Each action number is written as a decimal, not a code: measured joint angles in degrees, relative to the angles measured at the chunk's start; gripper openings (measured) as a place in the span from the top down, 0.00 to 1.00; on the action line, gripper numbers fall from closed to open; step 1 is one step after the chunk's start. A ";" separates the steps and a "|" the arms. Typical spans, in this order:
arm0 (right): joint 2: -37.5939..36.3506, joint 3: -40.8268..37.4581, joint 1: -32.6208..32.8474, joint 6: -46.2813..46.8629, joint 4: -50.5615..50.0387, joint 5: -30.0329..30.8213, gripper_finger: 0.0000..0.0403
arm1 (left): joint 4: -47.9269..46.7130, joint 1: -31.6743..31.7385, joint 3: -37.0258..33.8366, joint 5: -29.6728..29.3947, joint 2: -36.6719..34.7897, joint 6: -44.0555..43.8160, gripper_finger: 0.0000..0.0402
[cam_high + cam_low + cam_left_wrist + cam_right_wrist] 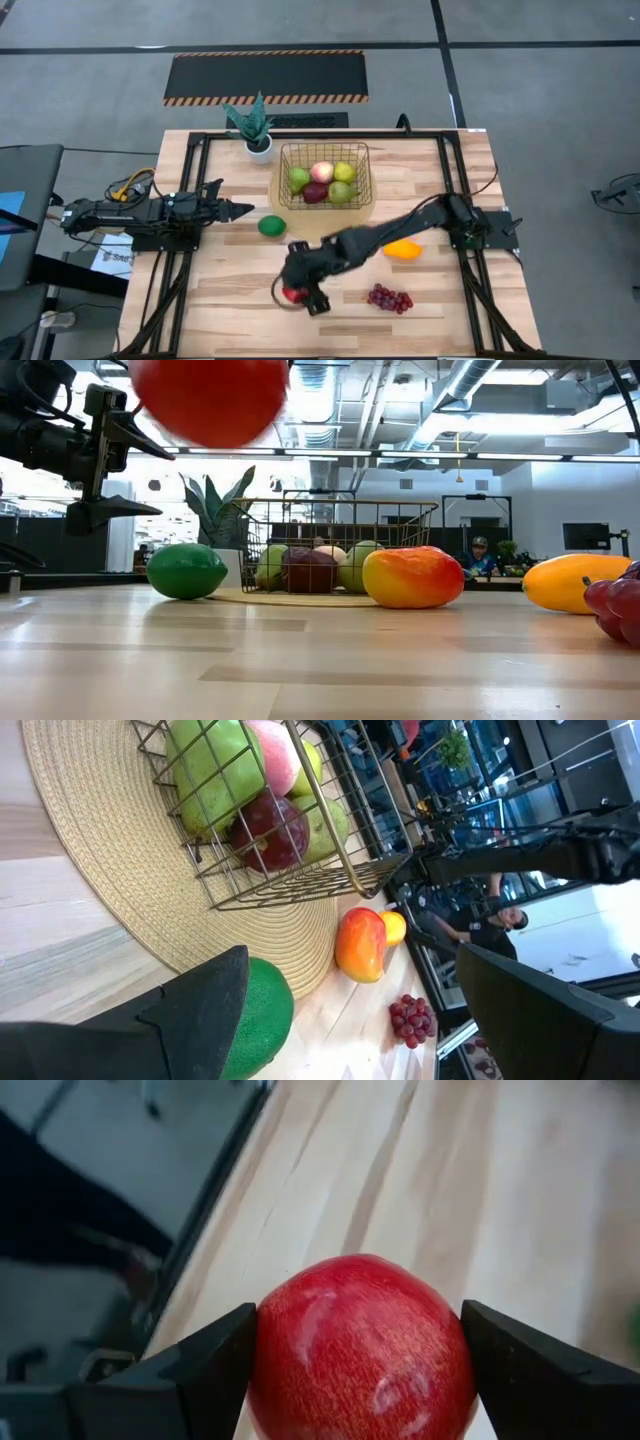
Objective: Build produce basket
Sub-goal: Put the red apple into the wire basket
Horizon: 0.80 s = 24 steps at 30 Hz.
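Note:
The gold wire basket (pixel 325 175) stands on a round woven mat and holds green pears, a peach, a yellow-green apple and a dark red fruit. My right gripper (pixel 300 293) is over the table's near middle, shut on the red apple (pixel 360 1345). My left gripper (pixel 240 211) hovers open just left of the green lime (pixel 271 226). The lime, the orange-red mango (pixel 412 577), the yellow-orange fruit (pixel 403 249) and the purple grapes (pixel 390 298) lie on the table. In the high view my right arm hides the mango. My right gripper pinches the red apple between its two fingers, one finger (pixel 215 1370) on each of the apple's opposite sides (pixel 275 1350) at its widest part. The fingers slant down from the far right. The apple (pixel 210 395) is lifted clear of the table.
A spiky potted plant (pixel 258 130) stands at the far edge, left of the basket. The black frame rails (pixel 190 200) run along the table's left and right sides. Bare wood shows on the near left (pixel 220 300). A person (pixel 481 555) sits in the room beyond.

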 joint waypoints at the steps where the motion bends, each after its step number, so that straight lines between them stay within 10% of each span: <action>1: -1.20 0.00 -0.57 0.22 0.37 -0.14 0.17 | 0.00 -0.01 0.00 -0.01 0.00 0.01 0.15; 24: -27.00 0.18 -10.76 6.39 16.77 -0.12 0.16 | 0.07 -0.01 -0.02 -0.27 0.00 -0.39 0.15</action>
